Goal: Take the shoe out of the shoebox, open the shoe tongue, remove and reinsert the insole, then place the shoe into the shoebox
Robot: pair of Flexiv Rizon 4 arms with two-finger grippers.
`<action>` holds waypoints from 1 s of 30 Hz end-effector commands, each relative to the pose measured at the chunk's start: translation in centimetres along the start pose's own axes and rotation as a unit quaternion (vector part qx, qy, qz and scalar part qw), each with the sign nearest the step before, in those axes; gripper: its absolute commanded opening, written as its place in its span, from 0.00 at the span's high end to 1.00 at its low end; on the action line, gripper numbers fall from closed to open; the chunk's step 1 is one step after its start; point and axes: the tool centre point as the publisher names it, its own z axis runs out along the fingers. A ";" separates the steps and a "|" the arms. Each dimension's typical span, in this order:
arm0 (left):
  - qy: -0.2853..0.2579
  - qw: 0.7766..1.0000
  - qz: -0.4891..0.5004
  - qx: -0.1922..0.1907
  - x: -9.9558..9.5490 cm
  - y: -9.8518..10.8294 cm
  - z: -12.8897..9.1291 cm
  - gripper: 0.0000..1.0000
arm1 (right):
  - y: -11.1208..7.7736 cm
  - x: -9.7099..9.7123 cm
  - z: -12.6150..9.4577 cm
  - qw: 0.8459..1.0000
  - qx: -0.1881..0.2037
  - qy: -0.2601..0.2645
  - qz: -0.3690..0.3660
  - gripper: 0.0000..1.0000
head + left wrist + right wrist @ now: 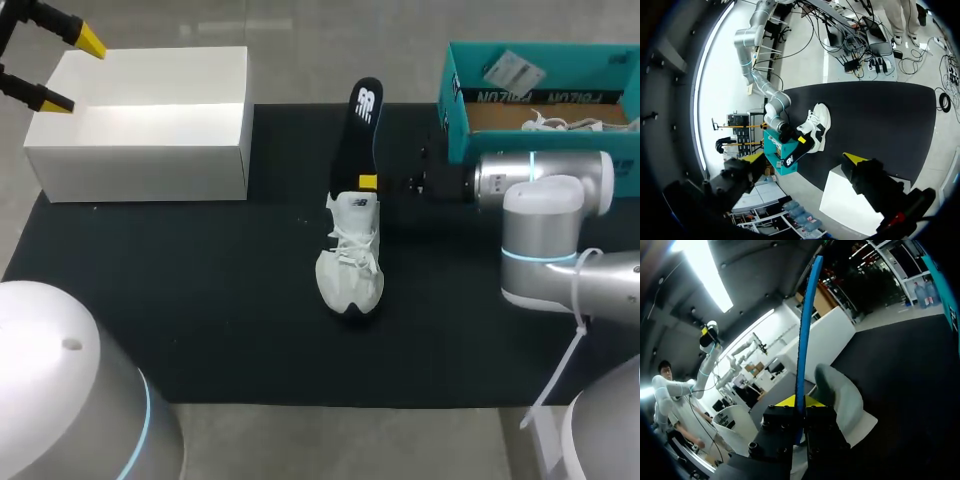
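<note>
A white sneaker (350, 270) stands upright, toe toward the robot, at the middle of a black mat (200, 300). A white box (150, 150) sits well to the sneaker's left and farther back. A teal shoebox (455, 130), with what looks like a second shoe inside, sits to its right and farther back. The black insole (365, 130) rises from the sneaker's heel opening and leans away from the toe. The right gripper (372, 183), reaching in from the sneaker's right, is clamped on the insole just above the heel. The left gripper (70, 72) hangs over the white box, far from the sneaker, fingers spread wide and empty.

The insole is probably light, thin and floppy, likely to bend when pushed. A hold well away from its heel end, as here, suits steering the toe end into the shoe. The sneaker itself is soft and light, and may slide unless braced.

Only the right wrist view shows the insole edge-on, pinched from both sides. The head view shows one yellow tip alone at the insole. No view settles whether the insole's lower end is clear of the sneaker.
</note>
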 end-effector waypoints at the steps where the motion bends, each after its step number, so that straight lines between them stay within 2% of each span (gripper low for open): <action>1: 0.002 1.000 0.000 0.002 -0.1 0.2 -0.1 0.00 | -0.9 0.7 -0.4 1.000 -0.001 -0.007 0.005 1.00; 10: 0.002 1.000 0.000 0.002 -0.1 0.2 -0.1 0.00 | -2.7 1.2 -0.6 1.000 0.014 -0.005 0.027 1.00; 18: 0.002 1.000 0.000 0.002 -0.1 0.2 -0.1 0.00 | -2.8 1.4 -0.3 0.999 0.017 0.005 0.035 1.00; 20: 0.002 1.000 0.000 0.002 -0.1 0.2 -0.1 0.00 | -2.3 1.4 -0.4 0.999 0.018 0.006 0.033 0.65; 22: 0.002 1.000 0.000 0.002 -0.1 0.2 -0.1 0.00 | -1.8 1.1 -0.6 0.999 0.021 0.006 0.027 0.65; 25: 0.002 1.000 0.000 0.002 -0.1 0.2 -0.1 0.00 | -0.7 1.0 -0.9 1.000 0.014 0.004 0.017 0.71; 26: 0.002 1.000 0.000 0.002 -0.1 0.2 -0.1 0.00 | -0.3 0.9 -1.0 1.000 0.008 0.003 0.014 0.78; 30: 0.002 1.000 0.000 0.002 -0.1 0.2 -0.1 0.00 | 1.5 0.6 -1.3 1.000 0.005 0.001 0.001 0.93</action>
